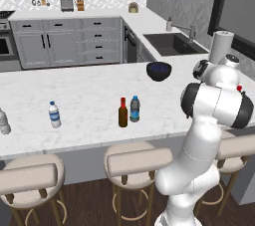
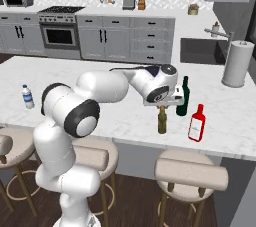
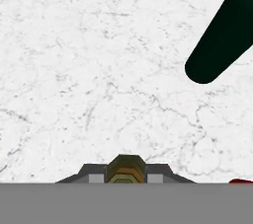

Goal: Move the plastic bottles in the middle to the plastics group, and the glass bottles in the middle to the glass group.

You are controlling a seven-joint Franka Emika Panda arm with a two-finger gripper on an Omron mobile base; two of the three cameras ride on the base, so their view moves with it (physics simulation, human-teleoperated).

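At the far left of the marble counter (image 1: 89, 120), in the left base view, stands the plastics group: a greyish clear bottle (image 1: 4, 122) at the edge of the picture and the blue-capped water bottle (image 1: 54, 114) a little to its right. Well apart from them, in the middle of the counter, two small bottles stand just beside each other: the dark brown bottle with a red top (image 1: 123, 113) and, on its right, the dark bluish plastic bottle (image 1: 134, 109). Both look untouched, so I judge that these two moves are left to do.

Further right, in the right base view, the olive-amber bottle (image 2: 162, 120) stands upright with its base seemingly on the counter, near the glass group. The tall green wine bottle (image 2: 184, 96) is just behind it to the right, and the red bottle with white label (image 2: 197, 123) is near on its right. So this glass bottle seems to be at its place, but it is not let go.

The gripper (image 2: 162, 106) is clamped on the brown top of the olive-amber bottle; in the hand view the cap sits between the two fingertips (image 3: 90, 174). The arm reaches from the base on the left across to the right, with the forearm about level and the hand pointing straight down over the bottle. About one third of the work seems done.
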